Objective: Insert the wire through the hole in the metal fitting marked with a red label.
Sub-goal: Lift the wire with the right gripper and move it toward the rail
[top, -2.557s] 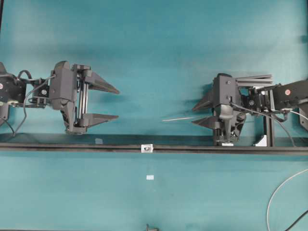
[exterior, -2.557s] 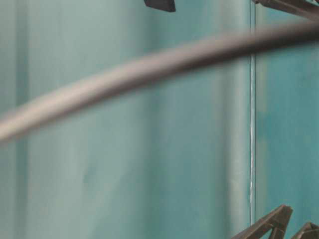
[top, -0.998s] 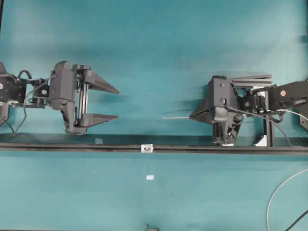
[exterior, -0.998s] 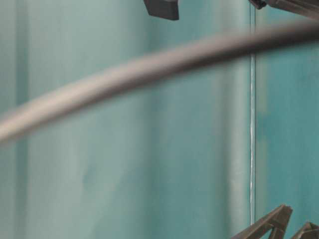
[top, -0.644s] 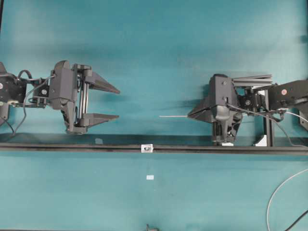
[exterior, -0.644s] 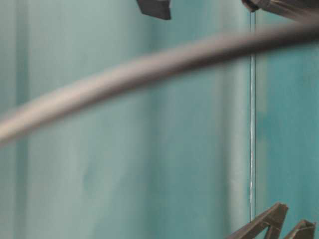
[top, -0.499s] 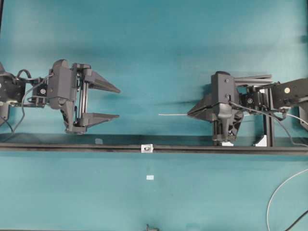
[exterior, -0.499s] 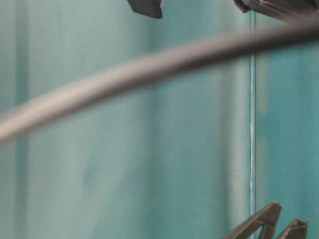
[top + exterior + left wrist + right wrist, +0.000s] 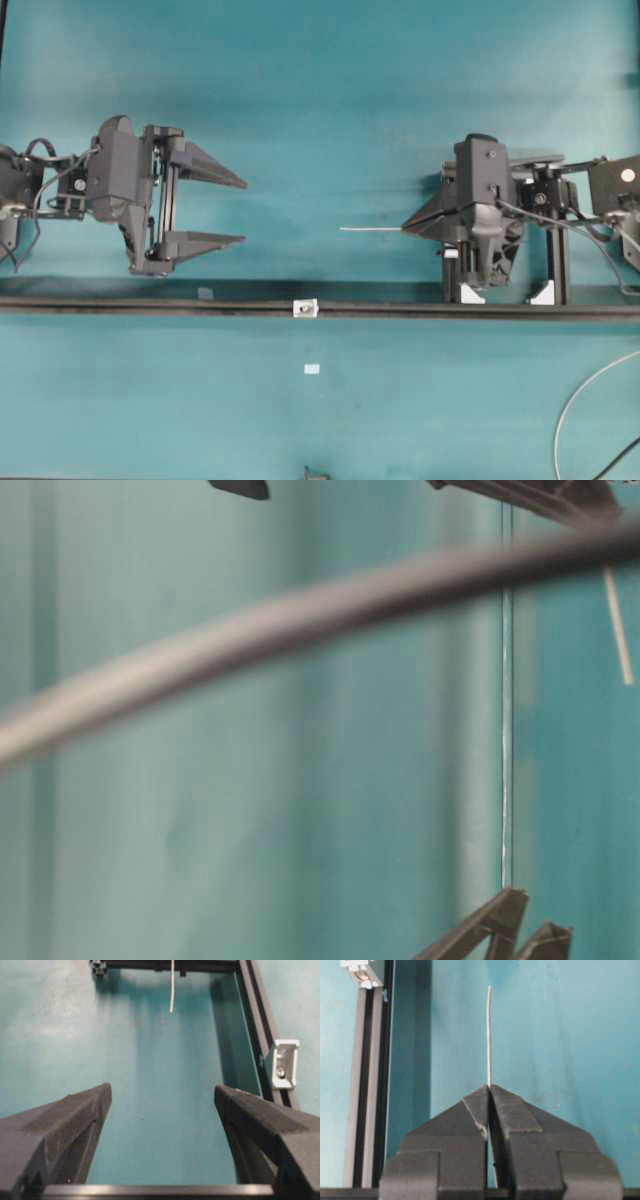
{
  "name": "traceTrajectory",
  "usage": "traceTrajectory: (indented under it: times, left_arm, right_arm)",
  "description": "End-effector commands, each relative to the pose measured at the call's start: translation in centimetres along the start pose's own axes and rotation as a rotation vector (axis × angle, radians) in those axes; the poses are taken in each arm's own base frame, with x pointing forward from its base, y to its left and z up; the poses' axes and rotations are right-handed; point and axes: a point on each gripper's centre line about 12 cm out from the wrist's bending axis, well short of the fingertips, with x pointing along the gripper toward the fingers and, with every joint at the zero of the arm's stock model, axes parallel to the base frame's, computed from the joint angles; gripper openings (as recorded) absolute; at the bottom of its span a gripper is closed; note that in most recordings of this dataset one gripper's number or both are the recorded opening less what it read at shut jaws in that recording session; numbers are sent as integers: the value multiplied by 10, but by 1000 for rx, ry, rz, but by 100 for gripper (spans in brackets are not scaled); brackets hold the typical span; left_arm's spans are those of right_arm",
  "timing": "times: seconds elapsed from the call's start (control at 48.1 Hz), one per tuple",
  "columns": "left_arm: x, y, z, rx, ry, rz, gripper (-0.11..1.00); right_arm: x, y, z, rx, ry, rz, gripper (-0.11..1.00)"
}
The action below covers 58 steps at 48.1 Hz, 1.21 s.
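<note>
Two grippers face off: right gripper pinches the wire, pointing nine o'clock; left gripper gapes.

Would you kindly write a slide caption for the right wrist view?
Right gripper shut on the wire, which juts straight ahead over the teal table.

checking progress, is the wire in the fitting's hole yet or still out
Out: the wire juts free from the shut right gripper, apart from the metal fitting.

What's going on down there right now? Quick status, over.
Right gripper shut on the wire. Left gripper open, empty. Metal fitting on the black rail, wire not yet in it. Nothing blocking.
</note>
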Motion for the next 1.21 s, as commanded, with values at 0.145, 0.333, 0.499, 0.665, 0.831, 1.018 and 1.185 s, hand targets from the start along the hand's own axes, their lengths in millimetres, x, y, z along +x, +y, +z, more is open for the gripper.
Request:
traceTrajectory:
  times: [0.145,0.333,0.499,0.665,0.831,1.018,1.185]
  left_arm:
    - [-7,-1,25,-7,-86,-3,83]
    - [-10,-5,17,-28,-64,-8,83]
    - [-9,-19,20,-33,-72,-50,83]
    - [-9,-28,19,-38,-66,-74,83]
    - [-10,-34,15,-46,-55,-90,83]
    - [-14,-42,8,-106,-35,-120,83]
    - [-22,-46,-5,-123,-51,-140,83]
  right_arm:
    - [-10,3,12,1,-52,15,0]
    - [-10,9,7,23,-71,39,0]
    - [-12,22,4,47,-121,90,0]
    - [-13,32,-1,71,-135,121,0]
    - [-10,38,-7,95,-151,137,0]
    - [-6,39,-15,119,-158,135,0]
    - [-5,42,-24,128,-195,138,0]
